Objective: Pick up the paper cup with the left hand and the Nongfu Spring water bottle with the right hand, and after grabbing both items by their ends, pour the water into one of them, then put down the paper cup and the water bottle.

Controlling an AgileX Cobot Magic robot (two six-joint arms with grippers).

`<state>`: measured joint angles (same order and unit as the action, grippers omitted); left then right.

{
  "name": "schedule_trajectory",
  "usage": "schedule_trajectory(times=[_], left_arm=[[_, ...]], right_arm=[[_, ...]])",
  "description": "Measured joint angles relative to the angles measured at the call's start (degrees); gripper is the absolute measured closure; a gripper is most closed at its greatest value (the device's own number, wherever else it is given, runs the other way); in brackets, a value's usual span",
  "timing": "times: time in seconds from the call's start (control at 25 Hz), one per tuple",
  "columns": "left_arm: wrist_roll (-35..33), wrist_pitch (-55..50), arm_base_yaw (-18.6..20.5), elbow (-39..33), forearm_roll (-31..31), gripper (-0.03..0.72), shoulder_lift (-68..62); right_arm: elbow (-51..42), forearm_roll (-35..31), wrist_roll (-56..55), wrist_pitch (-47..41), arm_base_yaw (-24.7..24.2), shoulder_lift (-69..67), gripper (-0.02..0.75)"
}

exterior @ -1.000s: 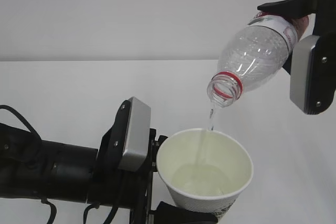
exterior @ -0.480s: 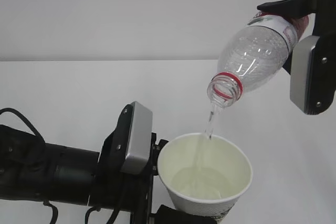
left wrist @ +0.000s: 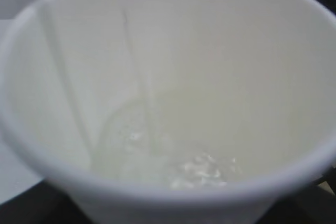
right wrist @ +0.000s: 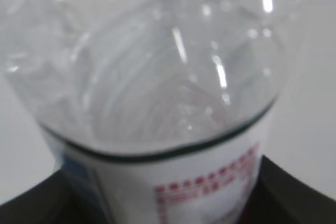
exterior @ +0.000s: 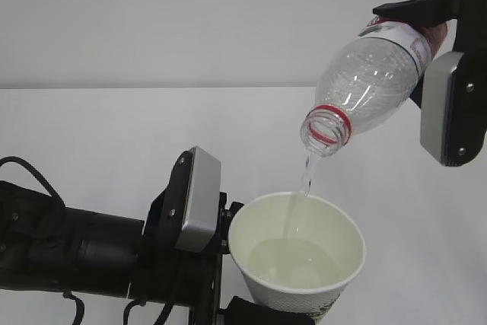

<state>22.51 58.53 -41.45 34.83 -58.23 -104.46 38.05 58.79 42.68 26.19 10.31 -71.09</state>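
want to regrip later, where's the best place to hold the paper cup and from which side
Grip the paper cup low on its tapered wall, well under the rim, coming in level from the left as the left hand does now. The mouth is open with water in it and more streaming from the bottle above, so the top must stay clear.

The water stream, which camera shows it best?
The exterior view: the water falls thin from the tilted Nongfu Spring water bottle into the paper cup. The left wrist view shows only its lower part running into the cup. The right wrist view shows none.
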Motion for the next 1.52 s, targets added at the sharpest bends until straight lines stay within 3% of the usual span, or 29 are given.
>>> schedule_trajectory(times=[1.52], left_arm=[[0.0,0.0,0.0,0.0,0.7,0.145,0.0]], right_arm=[[0.1,0.0,0.7,0.1,0.0,0.0,0.253]])
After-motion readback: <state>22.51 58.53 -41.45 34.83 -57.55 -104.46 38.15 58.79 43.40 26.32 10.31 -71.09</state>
